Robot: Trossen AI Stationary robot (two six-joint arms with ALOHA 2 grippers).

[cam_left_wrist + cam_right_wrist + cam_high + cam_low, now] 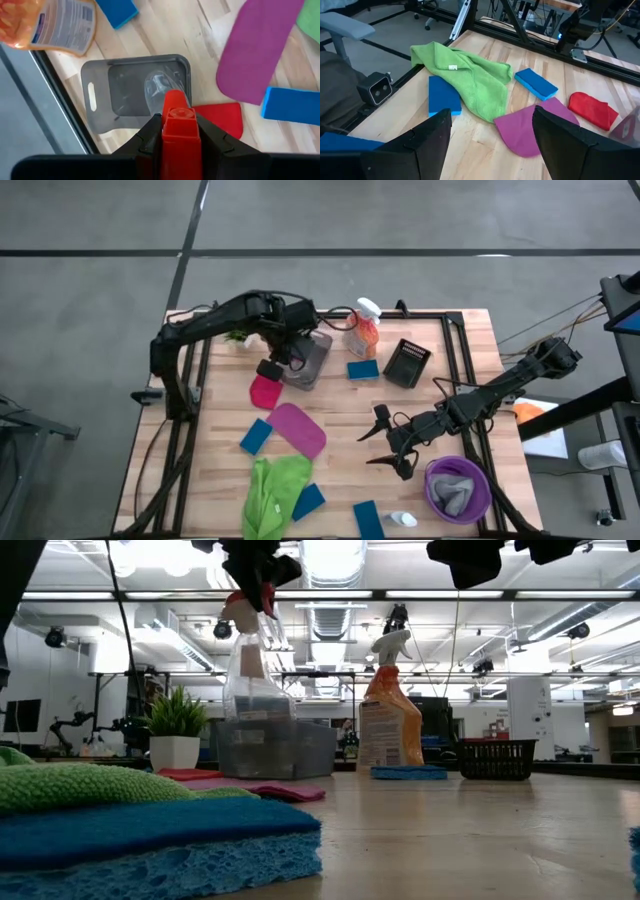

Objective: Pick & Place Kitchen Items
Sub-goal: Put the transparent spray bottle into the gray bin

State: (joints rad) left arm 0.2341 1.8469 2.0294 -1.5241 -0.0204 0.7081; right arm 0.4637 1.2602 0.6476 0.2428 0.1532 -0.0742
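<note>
Altogether, four blue sponges (363, 369), left hand (175, 131) clamping red-topped bottle (176, 112), right hand (490, 132) spread, empty

Two dark, matte, jointed arms with black cables; each gripper's fingers (440, 135) are broad, flat and black.

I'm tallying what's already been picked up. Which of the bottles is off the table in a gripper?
The clear red-capped bottle, clamped in the left gripper above the grey bin. The orange spray bottle stands on the table.
</note>
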